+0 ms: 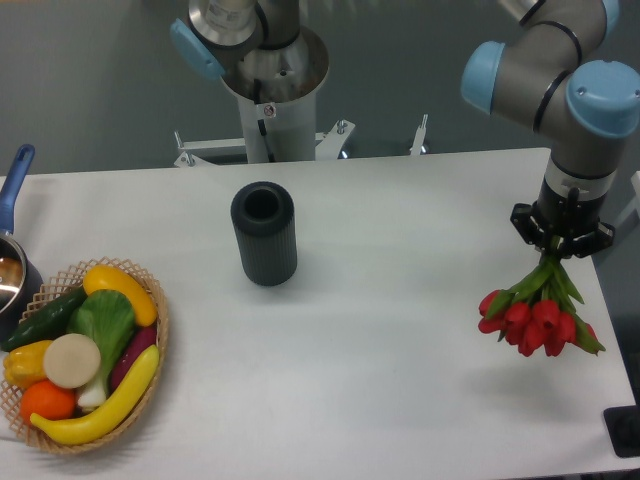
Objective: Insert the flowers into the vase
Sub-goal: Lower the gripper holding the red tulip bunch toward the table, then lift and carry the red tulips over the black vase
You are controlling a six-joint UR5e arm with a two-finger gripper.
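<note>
The flowers (535, 318) are gripped by their stems in the closed claw (561, 243), heads hanging down above the bench's (400, 350) right edge. The vase (264, 233) stands upright well apart, far to the image-left, mouth upward.

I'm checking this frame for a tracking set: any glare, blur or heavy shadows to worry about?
In the fixed camera view the lighting is even and soft; the vase and flowers are sharp, the flowers throwing only a faint shadow on the table. The hand shows no motion blur, and nothing glares.
</note>
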